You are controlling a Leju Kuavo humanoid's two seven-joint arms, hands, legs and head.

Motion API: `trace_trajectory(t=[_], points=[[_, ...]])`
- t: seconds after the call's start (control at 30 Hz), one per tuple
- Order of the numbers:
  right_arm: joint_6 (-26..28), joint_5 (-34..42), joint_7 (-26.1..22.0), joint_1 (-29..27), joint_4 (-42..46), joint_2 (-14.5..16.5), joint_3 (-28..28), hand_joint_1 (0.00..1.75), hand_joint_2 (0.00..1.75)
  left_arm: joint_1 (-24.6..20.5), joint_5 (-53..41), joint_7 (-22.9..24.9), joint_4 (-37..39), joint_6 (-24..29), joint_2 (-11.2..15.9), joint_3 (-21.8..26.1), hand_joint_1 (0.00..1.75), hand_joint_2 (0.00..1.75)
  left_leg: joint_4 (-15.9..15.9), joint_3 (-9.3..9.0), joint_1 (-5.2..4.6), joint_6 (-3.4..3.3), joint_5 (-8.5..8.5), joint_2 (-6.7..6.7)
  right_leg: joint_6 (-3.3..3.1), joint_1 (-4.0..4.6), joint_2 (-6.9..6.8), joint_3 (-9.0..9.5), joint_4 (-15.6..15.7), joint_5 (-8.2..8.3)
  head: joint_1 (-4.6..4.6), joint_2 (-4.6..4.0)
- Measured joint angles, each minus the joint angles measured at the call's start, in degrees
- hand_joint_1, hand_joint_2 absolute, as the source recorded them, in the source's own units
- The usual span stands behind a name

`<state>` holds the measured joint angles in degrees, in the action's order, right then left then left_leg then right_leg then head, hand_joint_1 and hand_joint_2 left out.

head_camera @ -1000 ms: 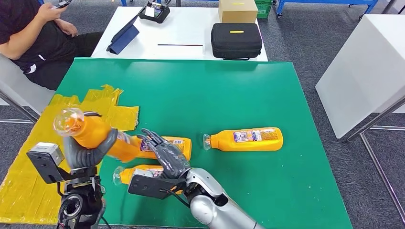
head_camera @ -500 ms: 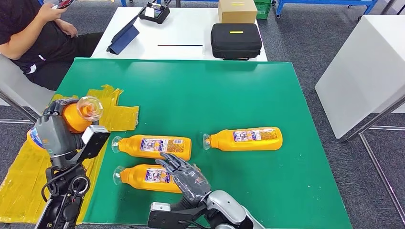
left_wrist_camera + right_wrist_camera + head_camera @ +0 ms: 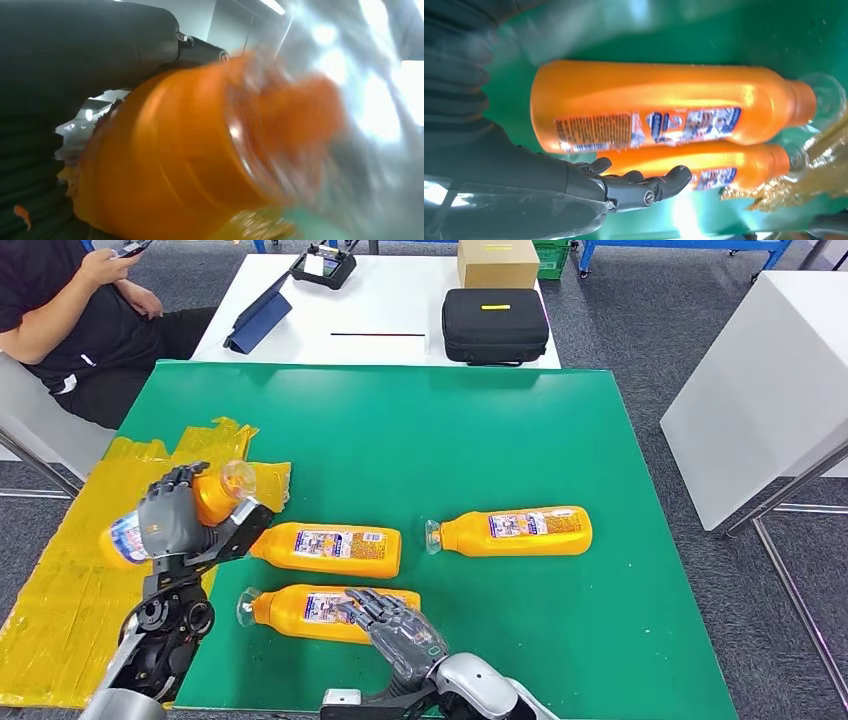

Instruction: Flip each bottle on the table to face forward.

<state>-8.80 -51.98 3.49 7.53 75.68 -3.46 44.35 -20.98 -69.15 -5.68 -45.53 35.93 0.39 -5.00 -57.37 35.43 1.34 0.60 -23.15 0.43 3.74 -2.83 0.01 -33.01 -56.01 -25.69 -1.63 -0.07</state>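
Head view, near to far. Right hand (image 3: 398, 628): fingers spread, empty, hovering over the base end of the nearest bottle (image 3: 320, 611). Nearest bottle: orange, clear cap at left, label up, lying flat on the green table (image 3: 420, 430). Middle bottle (image 3: 330, 549): orange, label up, lying just beyond the nearest, neck toward the left. Held bottle (image 3: 205, 502): orange, clear cap tilted up and right, clamped in the left hand (image 3: 165, 520) over the table's left edge, above yellow sheeting (image 3: 60, 590). Right bottle (image 3: 515, 531): orange, cap at left, lying apart at centre. Beyond: white table (image 3: 390, 310) with black case (image 3: 495, 324), cardboard box (image 3: 497, 262); seated person (image 3: 70, 320) far left.
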Motion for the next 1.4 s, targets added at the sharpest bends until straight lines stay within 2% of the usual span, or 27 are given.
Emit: trace_trajectory(t=[0.07,0.4,0.73,1.07,1.1,1.2,1.23,1.4], points=[[0.00,-0.42,0.11,0.51,-0.93,0.01,0.08,0.00,0.00,-0.82,-0.70,1.03,2.30,-0.99,0.03,-0.08,0.00,0.00,0.00,0.00,0.00,0.00,0.00,0.00,0.00,0.00,0.00,0.00,0.00,0.00,0.00,0.00],[1.45,-4.06,1.33,2.64,-4.59,0.10,0.34,0.00,0.00,-2.15,-0.35,0.53,6.60,-1.96,0.03,0.17,0.00,0.00,0.00,0.01,0.00,0.00,0.01,0.00,0.00,0.00,0.00,0.00,0.00,0.00,-0.01,0.00],[2.29,-4.87,2.00,4.36,-8.92,0.71,1.01,0.00,0.00,-3.46,3.67,-3.59,7.42,-2.91,-0.14,0.35,0.00,0.00,0.00,0.00,0.00,0.00,0.02,0.00,0.00,0.00,0.00,0.00,-0.01,0.01,0.01,0.00],[2.09,-4.63,1.78,7.00,-15.54,2.82,2.85,0.00,0.00,-4.28,10.54,-8.03,7.32,-5.74,-1.45,0.36,0.00,0.00,-0.01,-0.04,0.00,0.00,0.02,0.03,0.00,0.00,0.02,0.00,0.00,0.01,0.01,0.00],[2.01,-4.41,1.58,7.45,-16.47,3.17,3.16,0.00,0.44,-4.27,11.84,-8.79,7.13,-6.35,-1.67,0.35,0.00,0.00,-0.01,-0.06,0.01,0.00,0.02,0.06,0.00,0.01,0.03,0.00,0.00,0.01,0.01,0.00],[1.87,-3.83,1.09,9.11,-20.26,4.77,4.40,1.29,1.75,-4.22,16.00,-10.43,5.47,-8.43,-2.58,0.03,0.00,0.00,0.00,-0.19,0.01,0.01,0.02,0.13,-0.01,0.02,0.09,0.07,0.01,0.02,-0.01,0.00],[1.87,-3.80,1.00,9.68,-21.70,5.39,4.88,1.72,1.75,-4.17,17.37,-10.74,4.60,-9.10,-2.91,-0.25,0.00,0.00,0.00,-0.25,0.01,0.01,0.01,0.15,-0.01,0.02,0.11,0.11,0.01,0.02,-0.01,0.00],[1.87,-4.85,0.83,12.51,-29.17,8.38,7.15,1.75,1.75,-3.62,23.69,-11.80,-0.13,-10.85,-3.92,-2.49,0.00,0.00,0.03,-0.68,0.03,0.10,-0.08,0.40,-0.03,0.02,0.43,0.36,0.02,0.02,-0.01,0.00]])
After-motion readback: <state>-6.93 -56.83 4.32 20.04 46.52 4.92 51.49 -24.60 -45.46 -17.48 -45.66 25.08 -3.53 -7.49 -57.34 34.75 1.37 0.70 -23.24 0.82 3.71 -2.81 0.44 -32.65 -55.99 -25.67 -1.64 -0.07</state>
